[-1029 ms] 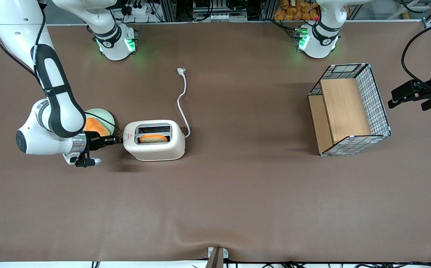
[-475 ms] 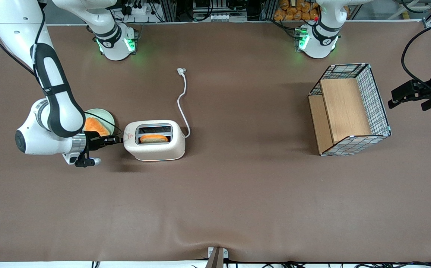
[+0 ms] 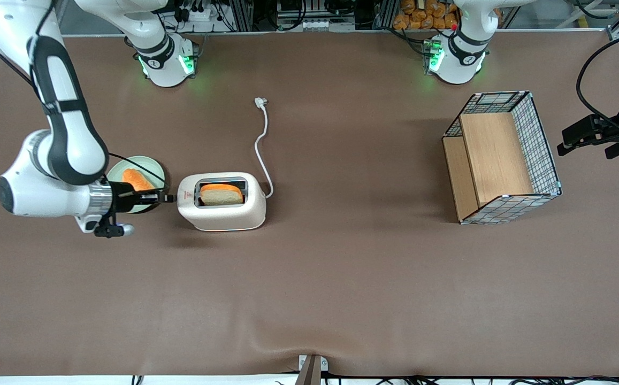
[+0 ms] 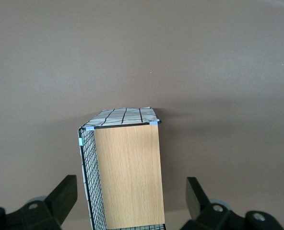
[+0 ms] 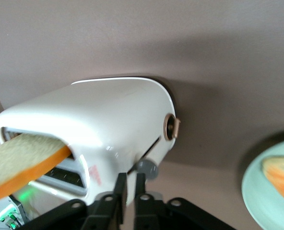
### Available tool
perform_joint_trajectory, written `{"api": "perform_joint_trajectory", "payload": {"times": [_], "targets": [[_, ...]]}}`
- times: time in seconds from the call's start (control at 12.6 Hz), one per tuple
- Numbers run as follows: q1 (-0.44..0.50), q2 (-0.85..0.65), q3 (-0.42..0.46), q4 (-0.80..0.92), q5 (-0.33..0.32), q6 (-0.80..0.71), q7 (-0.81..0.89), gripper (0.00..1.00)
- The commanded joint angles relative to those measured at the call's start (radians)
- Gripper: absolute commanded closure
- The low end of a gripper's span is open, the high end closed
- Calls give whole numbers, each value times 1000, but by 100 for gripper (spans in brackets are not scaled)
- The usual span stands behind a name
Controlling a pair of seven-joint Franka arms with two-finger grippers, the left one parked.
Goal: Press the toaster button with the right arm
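Note:
The cream-white toaster stands on the brown table with a bread slice sticking up out of its top slot. My right arm reaches in low from the working arm's end. Its gripper is level with the toaster's narrow end with the red mark, a short gap away, fingers together and holding nothing. In the right wrist view the fingers of the gripper point at the toaster, with the grey toaster button just beside their tips. The bread slice juts from the slot.
A pale green plate with an orange slice lies under the gripper's wrist; it also shows in the right wrist view. The white cord runs to a plug. A wire basket with wooden panels stands toward the parked arm's end.
The bread slice has popped up higher in the slot. My right arm has risen a little by the toaster's end.

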Motion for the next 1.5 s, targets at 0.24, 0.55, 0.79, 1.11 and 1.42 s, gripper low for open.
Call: {"api": "perform_joint_trajectory", "payload": {"times": [0.24,0.55,0.79,1.11,1.42], "targets": [[-5,-75,-50,165,-171,-165,89,0],[-6,-214,-61,187,-372,-190,85,0],[-46,-299,-64,187,-418,-258,83,0],[-86,-365,-46,199,-469,-311,81,0],[-143,-374,-11,249,-478,-337,121,0]]}}
